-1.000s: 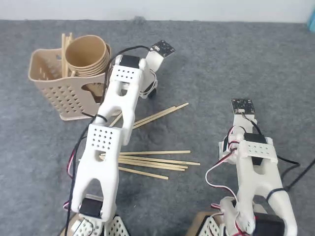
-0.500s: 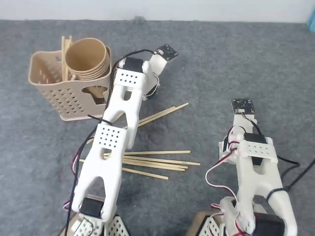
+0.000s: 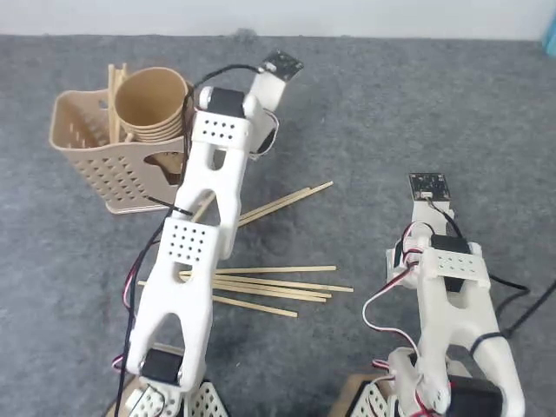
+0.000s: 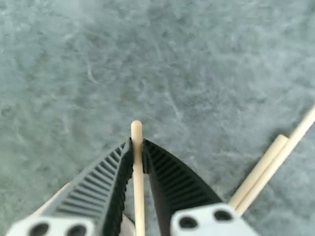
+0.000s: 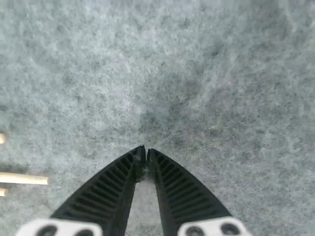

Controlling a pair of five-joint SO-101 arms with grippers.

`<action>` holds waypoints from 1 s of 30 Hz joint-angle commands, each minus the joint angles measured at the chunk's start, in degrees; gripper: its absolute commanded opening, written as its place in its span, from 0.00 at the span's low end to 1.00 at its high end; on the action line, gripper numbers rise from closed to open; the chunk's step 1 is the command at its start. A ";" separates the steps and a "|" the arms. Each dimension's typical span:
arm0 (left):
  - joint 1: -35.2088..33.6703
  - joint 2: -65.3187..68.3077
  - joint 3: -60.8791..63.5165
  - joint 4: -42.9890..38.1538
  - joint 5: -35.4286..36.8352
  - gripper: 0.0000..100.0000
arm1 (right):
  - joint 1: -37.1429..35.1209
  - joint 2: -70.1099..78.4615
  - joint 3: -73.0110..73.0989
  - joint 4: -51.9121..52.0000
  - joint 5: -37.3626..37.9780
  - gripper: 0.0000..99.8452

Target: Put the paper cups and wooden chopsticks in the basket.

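- Lifted and drawn toward 12 o'clock over the last second: left arm (image 3: 214, 174), wrist now just beside the basket (image 3: 102, 170) at its 3 o'clock side.
- Pinching one chopstick (image 4: 136, 129) in the left gripper (image 4: 137, 143), tip poking just past the fingertips, carpet (image 3: 417, 104) below.
- Pressed together on nothing: right gripper (image 5: 146, 150), over carpet at 4 o'clock.
- Step in hand, by judgement: carrying that chopstick to the basket. Best to keep the pinch firm, clear the rim, tip it upright, aim at 9 o'clock of the cups (image 3: 155, 97), and let go only once inside.
- In the basket: nested cups at its 3 o'clock end, upright chopsticks (image 3: 114, 82) touching them at 9 o'clock; far 9 o'clock end looks free.
- Not yet in: loose chopsticks (image 3: 278, 287) toward 6 o'clock, a side-by-side pair (image 3: 282, 201) at centre.
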 commanded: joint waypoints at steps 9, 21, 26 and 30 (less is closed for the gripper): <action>10.11 -31.38 31.34 1.93 1.32 0.01 | 0.13 -2.51 -0.62 -1.36 0.70 0.02; 10.99 -68.66 56.75 1.85 1.32 0.01 | 0.22 -2.51 -0.62 -1.36 0.70 0.02; 4.66 -85.71 55.60 1.05 1.23 0.01 | 0.22 -2.51 -0.62 -1.27 0.70 0.02; -4.22 -94.77 52.00 -6.42 1.49 0.01 | 0.13 -2.51 -0.53 -1.10 0.70 0.02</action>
